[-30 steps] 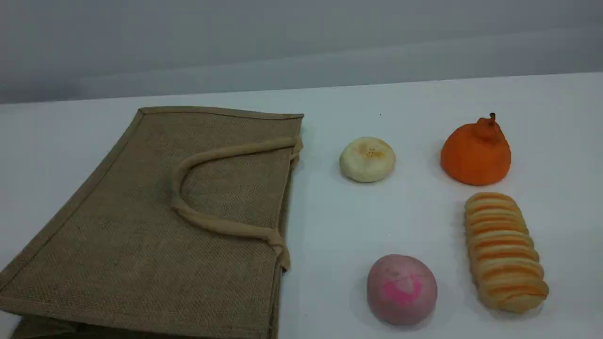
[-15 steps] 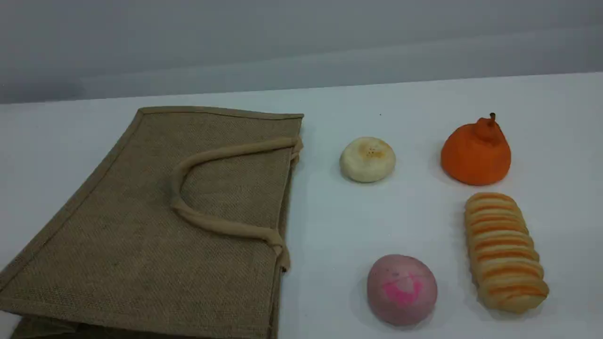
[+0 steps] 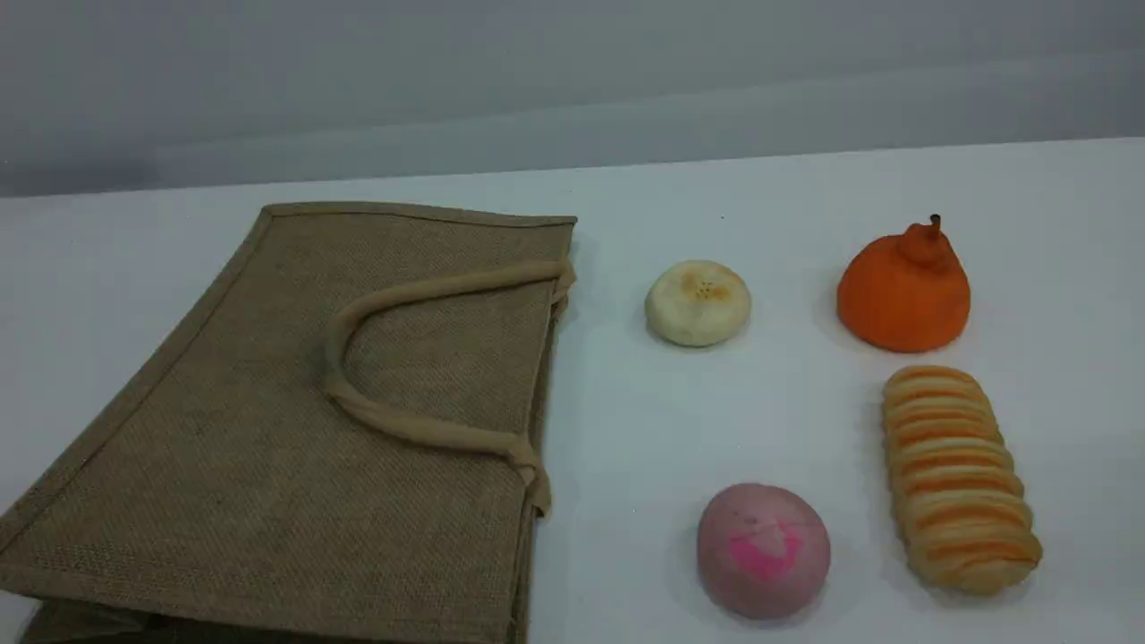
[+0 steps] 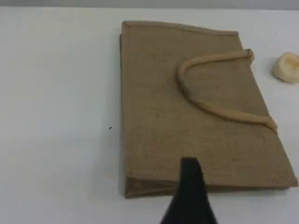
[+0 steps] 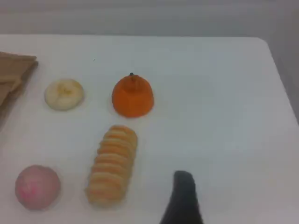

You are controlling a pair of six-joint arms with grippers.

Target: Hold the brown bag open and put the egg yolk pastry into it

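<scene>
— Nothing moved since a second ago?
— No. Both the left hand [image 4: 190, 189] and right hand [image 5: 183, 193] hover spread wide, empty. Nearest on the white surface [image 3: 626, 429]: pink-marked bun [image 3: 763, 549]; brown bag [image 3: 268, 447] lies flat, left; egg yolk pastry [image 3: 698, 302] beyond, near its mouth, apart. Grey wall [image 3: 572, 80] behind.

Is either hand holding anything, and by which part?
Nothing is held: left hand and right hand hover open; brown bag and egg yolk pastry lie untouched.
</scene>
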